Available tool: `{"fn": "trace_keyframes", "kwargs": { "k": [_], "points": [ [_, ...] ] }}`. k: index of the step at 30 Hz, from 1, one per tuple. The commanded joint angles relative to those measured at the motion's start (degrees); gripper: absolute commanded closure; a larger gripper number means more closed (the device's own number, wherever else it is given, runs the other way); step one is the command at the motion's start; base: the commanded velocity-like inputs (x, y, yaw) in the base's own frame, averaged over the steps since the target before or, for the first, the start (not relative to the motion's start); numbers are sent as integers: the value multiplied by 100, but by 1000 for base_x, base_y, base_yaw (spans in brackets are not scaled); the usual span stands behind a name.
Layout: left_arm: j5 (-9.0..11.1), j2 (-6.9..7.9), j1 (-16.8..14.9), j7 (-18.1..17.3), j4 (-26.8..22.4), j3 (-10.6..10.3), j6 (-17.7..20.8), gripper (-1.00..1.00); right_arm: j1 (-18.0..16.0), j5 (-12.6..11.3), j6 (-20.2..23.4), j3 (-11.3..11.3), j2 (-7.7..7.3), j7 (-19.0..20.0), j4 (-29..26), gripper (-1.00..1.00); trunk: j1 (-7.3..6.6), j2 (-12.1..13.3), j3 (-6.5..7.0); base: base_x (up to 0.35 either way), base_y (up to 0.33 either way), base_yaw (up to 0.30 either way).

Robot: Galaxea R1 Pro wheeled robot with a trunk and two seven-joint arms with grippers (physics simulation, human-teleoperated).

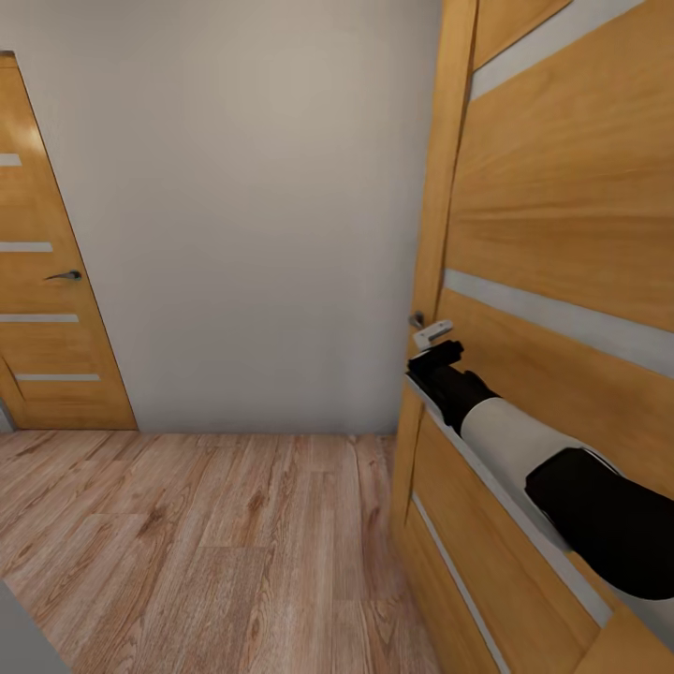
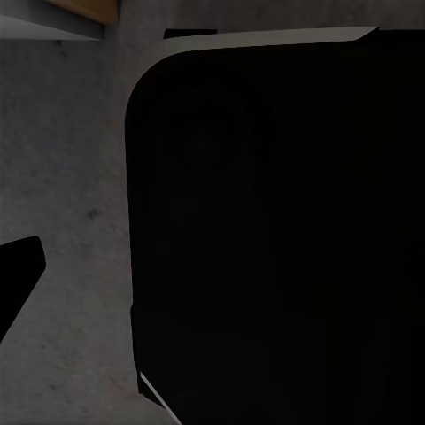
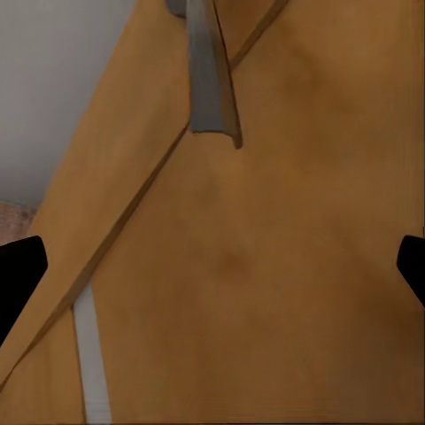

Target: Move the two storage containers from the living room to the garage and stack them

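Head view: the right arm [image 1: 524, 440] reaches forward against a near wooden door [image 1: 562, 234], its right gripper [image 1: 436, 356] close beside the door handle [image 1: 432, 332]. In the right wrist view the two fingertips [image 3: 19, 270] sit wide apart with only door panel between them, holding nothing. The left gripper's opening cannot be told: its wrist view gives one dark fingertip [image 2: 18, 266] beside a large dark shape over grey floor. A second door [image 1: 51, 300] stands across the wood-plank floor [image 1: 215, 543]. No storage container is visible here. Judged from the task description, rigid, lidless, light bins are best gripped on a straight wall at the rim.
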Motion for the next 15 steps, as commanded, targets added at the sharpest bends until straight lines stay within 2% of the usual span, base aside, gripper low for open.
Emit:
{"fn": "trace_keyframes", "kwargs": {
  "k": [1,4,15],
  "points": [
    [3,0,1,1,-3,4,-14,-100,-6,-2,58,30,-26,-56,0,-100,0,-3,-6,0,0,0],
    [3,0,1,1,-3,4,-14,-100,-6,-6,58,26,-53,-56,0,-100,0,-3,-6,0,0,0],
    [7,0,1,1,-3,4,-14,-100,-6,-7,58,13,-312,-56,0,-100,0,-3,-6,0,0,0]
  ]
}}
